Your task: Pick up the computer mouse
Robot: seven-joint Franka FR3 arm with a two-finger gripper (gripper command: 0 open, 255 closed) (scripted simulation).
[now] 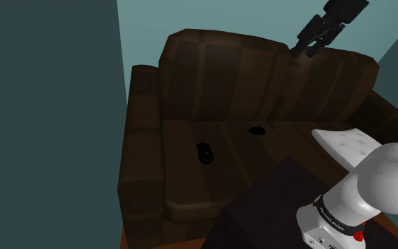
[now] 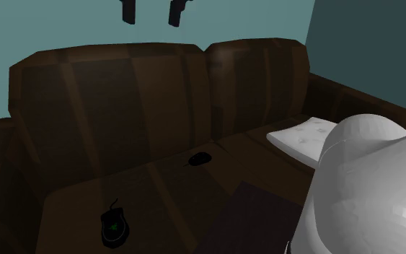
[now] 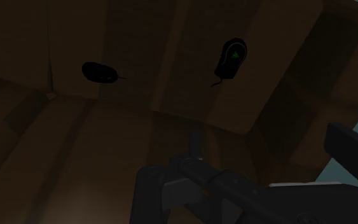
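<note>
The pincer (image 1: 307, 48) is hanging high up, above the back of the sofa (image 1: 211, 71). In the second exterior view its two fingers are standing apart, wide open, and they are holding nothing.

The mouse (image 1: 205, 152) is lying on the sofa seat, well below the pincer. It is black with a little green mark on top and a thin cord sticking out. A second black lump (image 1: 257, 130) is lying on the seat near it, closer to the sofa back. A white cushion (image 1: 346, 145) is sitting further along the seat.

A few things could be going wrong from here. The black lump is looking a lot like a mouse too, so the pincer could be going down to the wrong one. Both are dark on a dark seat, which is making them hard to tell apart.

The pincer is far up, so a long way down is waiting, and a small aiming slip could be putting the fingers beside the mouse.

The mouse is looking low and round, so the fingers could be sliding off its top. The seat is probably soft, so pushing down could be tipping the mouse.
</note>
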